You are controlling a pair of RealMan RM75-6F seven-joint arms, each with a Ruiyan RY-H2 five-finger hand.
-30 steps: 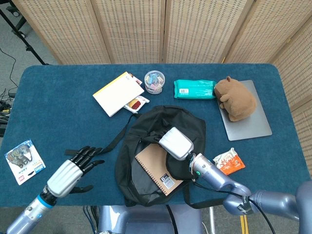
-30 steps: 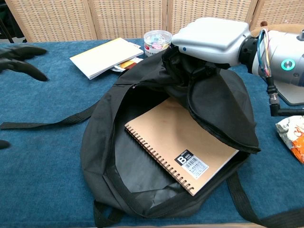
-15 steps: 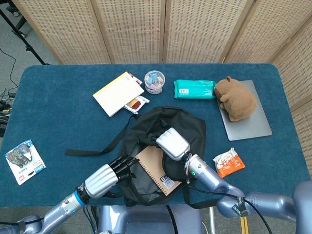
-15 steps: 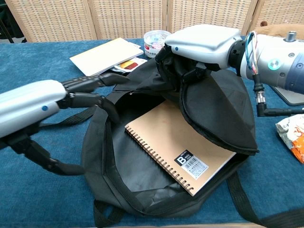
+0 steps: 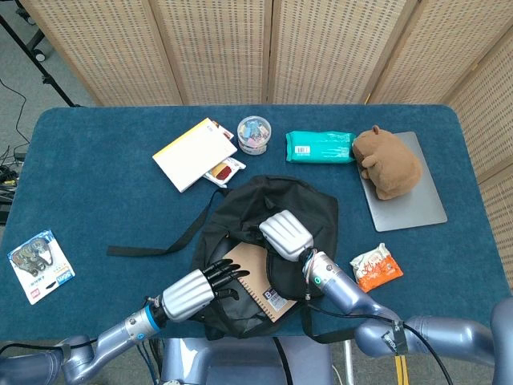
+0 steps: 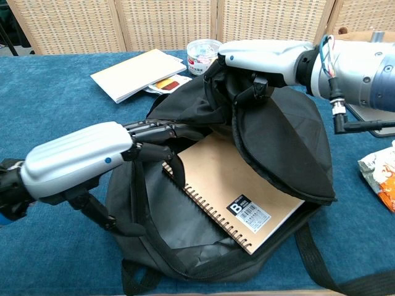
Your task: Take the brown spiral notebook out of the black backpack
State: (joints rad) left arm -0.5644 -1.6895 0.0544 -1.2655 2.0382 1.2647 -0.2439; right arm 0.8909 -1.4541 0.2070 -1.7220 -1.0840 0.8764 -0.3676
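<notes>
Though it lies flat inside the open backpack (image 6: pixel 284 148), the notebook (image 6: pixel 241 182) looks light and stiff, its smooth cover best pinched at the spiral edge. Left robot hand (image 6: pixel 92 157) reaches there, fingers apart, empty. Right robot hand (image 6: pixel 259 58) grips the flap.

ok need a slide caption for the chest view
Right hand holds the black backpack open while left hand reaches toward the brown spiral notebook.
</notes>
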